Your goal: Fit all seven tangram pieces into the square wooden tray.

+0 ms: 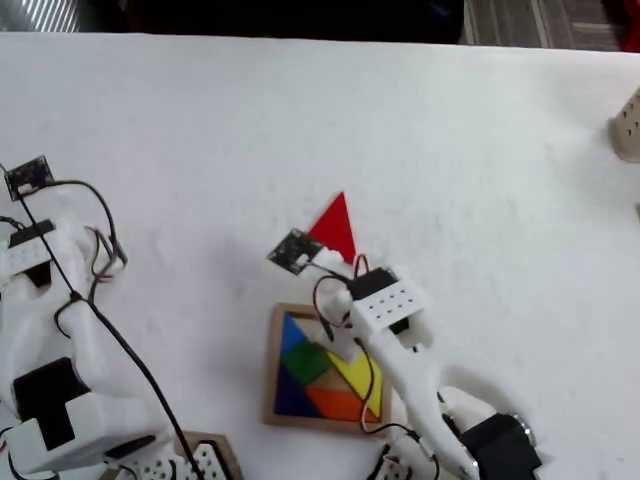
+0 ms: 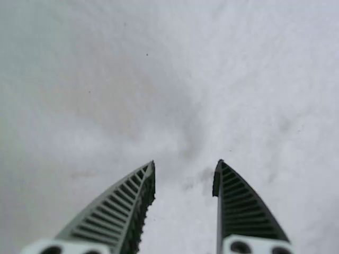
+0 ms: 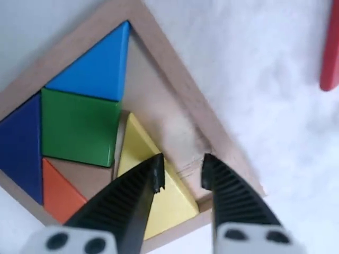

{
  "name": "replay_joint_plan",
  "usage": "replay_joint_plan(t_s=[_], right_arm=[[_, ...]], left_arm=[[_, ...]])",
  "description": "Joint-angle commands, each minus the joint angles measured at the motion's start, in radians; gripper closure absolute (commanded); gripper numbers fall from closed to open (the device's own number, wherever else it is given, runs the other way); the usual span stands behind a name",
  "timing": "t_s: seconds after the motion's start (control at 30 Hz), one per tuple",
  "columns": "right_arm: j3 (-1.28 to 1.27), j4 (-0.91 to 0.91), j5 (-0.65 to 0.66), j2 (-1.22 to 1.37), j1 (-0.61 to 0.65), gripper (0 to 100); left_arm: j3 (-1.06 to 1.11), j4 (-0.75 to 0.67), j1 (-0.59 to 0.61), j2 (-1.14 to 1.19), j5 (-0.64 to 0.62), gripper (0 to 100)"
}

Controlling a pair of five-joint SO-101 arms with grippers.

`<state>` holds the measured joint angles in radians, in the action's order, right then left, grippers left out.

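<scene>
High view: red triangle (image 1: 335, 225) lies on the table (image 1: 450, 150) just beyond the tray (image 1: 271, 365); right gripper (image 3: 183, 172) hovers, fingers spread, over a yellow piece (image 3: 135, 143); left gripper (image 2: 185, 177) spread, empty; triangle looks light, stiff, thin, best pinched across 2 edges.

Square wooden tray (image 1: 270, 365) holds blue triangle (image 3: 98, 69), green square (image 3: 79, 126), yellow triangle (image 3: 139, 145) and orange piece (image 3: 58, 193) flat; red triangle (image 1: 335, 226) lies outside, nearby.

Red triangle (image 1: 334, 228), yellow triangle (image 3: 135, 149), green square (image 3: 79, 127)
</scene>
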<state>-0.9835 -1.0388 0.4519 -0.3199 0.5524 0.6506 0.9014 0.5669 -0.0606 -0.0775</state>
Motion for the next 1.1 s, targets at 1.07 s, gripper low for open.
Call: replay_joint_plan(t_s=[1.07], right_arm=[[-0.215, -0.193, 0.397, -0.421, 0.036, 80.7]], left_arm=[[-0.008, -0.009, -0.007, -0.004, 0.009, 81]])
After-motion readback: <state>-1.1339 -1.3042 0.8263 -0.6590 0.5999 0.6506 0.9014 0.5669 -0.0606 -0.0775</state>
